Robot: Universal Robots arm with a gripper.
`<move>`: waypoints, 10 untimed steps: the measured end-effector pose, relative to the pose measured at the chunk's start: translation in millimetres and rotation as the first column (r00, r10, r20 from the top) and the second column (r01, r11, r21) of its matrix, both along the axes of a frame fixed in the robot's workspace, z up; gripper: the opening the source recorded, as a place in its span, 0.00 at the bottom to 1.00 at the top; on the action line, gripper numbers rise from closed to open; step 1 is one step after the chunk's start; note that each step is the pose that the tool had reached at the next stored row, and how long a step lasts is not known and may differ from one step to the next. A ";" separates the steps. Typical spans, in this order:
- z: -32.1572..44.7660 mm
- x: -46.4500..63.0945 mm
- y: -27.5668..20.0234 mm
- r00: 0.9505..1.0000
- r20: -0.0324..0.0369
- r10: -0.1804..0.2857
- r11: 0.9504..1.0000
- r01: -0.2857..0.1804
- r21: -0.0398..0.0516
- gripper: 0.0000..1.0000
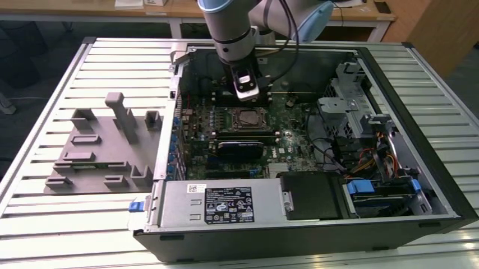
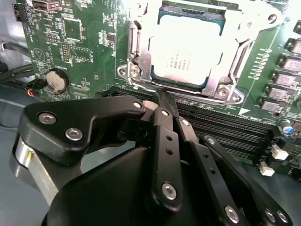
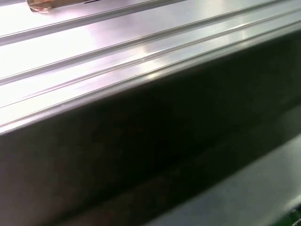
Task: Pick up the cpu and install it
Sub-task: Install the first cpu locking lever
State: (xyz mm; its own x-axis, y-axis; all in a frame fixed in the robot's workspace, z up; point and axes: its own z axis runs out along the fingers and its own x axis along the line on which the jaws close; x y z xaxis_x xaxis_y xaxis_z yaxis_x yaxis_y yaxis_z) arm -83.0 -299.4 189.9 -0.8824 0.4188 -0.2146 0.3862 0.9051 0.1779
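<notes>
- One computer case (image 1: 419,185) is lying open on the ribbed metal worktop (image 1: 45,224), taking up the middle and right of the exterior view.
- One grey plastic block (image 1: 105,145) with moulded posts and pockets is sitting on the worktop at the exterior view's left, just beside the case.
- One robot arm (image 1: 232,28) is reaching down from the top centre of that frame into the case, over the green circuit board (image 1: 299,129).
- One cpu (image 2: 186,47) is sitting flat inside the metal socket frame (image 2: 235,61) on the board, at the top centre of the second wrist view; in the exterior view it is at the frame's centre, just below the arm's tip.
- The cpu is looking like a small square chip with a bright silvery top and a darker rim; glare is washing out its surface.
- The gripper (image 2: 162,101) is holding nothing, its black fingers (image 2: 164,96) drawn together just short of the socket's near edge.
- One round coin battery (image 2: 56,81) is showing at the left of the second wrist view.
- The first wrist view is catching bright metal ribs (image 3: 94,42) and a dark band that is hard to make out.
</notes>
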 end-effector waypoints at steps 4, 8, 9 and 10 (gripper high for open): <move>0.0 4.2 0.0 1.000 0.000 0.000 1.000 0.000 0.000 0.11; 0.0 6.3 -1.3 1.000 0.000 0.000 1.000 0.000 0.001 0.11; -0.1 6.6 -1.9 1.000 0.000 0.000 1.000 0.000 0.002 0.11; -0.1 6.8 -2.6 1.000 0.000 0.000 1.000 0.000 0.003 0.11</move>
